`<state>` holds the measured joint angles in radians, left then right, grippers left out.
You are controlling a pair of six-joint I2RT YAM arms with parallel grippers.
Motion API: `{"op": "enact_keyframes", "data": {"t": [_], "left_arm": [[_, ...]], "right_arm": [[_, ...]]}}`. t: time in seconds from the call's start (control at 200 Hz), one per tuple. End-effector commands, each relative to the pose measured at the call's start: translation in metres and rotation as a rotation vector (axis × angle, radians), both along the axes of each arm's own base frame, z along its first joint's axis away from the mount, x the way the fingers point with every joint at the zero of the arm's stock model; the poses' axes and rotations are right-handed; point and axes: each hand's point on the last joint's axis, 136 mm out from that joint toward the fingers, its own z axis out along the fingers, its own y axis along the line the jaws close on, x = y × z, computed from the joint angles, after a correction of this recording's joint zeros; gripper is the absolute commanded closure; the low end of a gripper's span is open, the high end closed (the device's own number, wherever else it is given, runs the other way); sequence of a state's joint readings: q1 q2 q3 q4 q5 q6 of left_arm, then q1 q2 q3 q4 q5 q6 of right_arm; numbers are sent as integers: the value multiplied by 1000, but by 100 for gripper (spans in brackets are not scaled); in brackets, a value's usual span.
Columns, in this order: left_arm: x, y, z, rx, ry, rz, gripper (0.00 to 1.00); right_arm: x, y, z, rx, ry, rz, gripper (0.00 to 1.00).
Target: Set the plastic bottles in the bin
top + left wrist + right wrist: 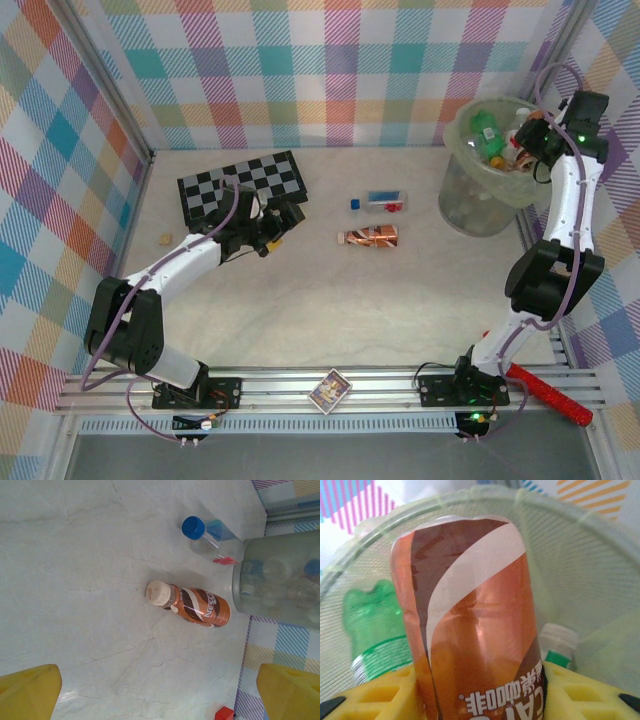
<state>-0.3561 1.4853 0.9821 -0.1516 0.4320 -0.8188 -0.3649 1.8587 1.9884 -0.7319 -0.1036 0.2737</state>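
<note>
The right pincer [480,695] clamps a brown bottle [470,615], long axis pointing into the bin [580,545]; left pincer [160,690] gapes wide, empty.

Glossy brown bottle [470,620], translucent plastic bin [580,555]

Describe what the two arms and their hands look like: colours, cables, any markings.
Both the left arm and right arm have white links between bulky black joints, with a thin purple-grey cable looping alongside. The left hand and right hand are black, each with blocky yellow fingers; the right's show square recesses. A small green light glows near the right wrist. No legible markings.
</note>
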Motion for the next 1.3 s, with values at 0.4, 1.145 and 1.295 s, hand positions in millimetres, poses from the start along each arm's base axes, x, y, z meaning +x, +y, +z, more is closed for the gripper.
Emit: {"op": "enact_keyframes", "data": {"t": [0.4, 1.145, 1.295], "left_arm": [[2, -6, -1, 0, -3, -27, 1], [4, -8, -6, 2, 3, -31, 1], [4, -8, -8, 1, 7, -32, 1]], "right_arm": [[-19, 12, -32, 47, 173, -21, 39], [-28, 56, 29, 76, 30, 130, 16], [-22, 76, 19, 111, 51, 197, 19]]}}
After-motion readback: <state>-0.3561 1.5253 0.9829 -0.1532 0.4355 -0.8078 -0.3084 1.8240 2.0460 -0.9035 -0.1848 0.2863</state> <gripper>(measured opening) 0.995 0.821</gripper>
